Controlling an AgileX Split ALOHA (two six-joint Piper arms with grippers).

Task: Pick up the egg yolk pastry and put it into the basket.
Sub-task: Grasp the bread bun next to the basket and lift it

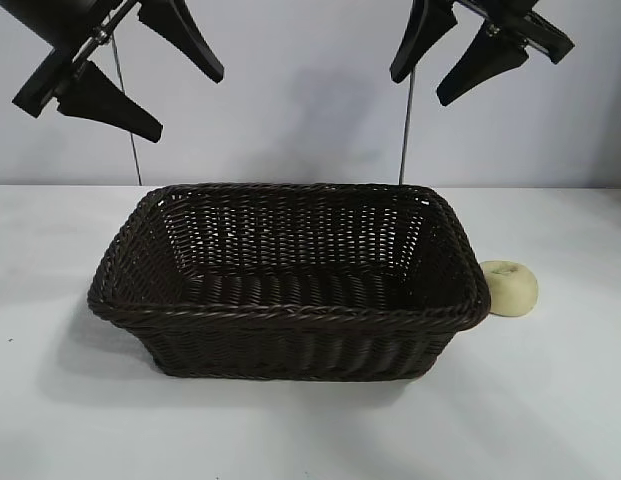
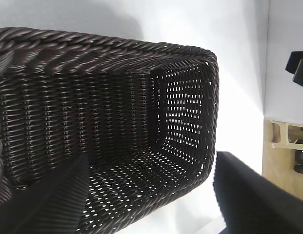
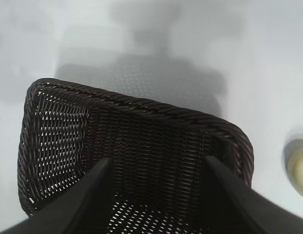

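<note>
One egg yolk pastry — half cut off.

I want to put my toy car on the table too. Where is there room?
Bare white table lies in front of the dark brown woven wicker basket and to its left. The basket is empty too. Its right side is crowded: the small pale yellow round pastry sits right by the rim.

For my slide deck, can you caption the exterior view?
Both grippers, left and right, hang open above the empty basket; the egg yolk pastry sits outside it.
</note>
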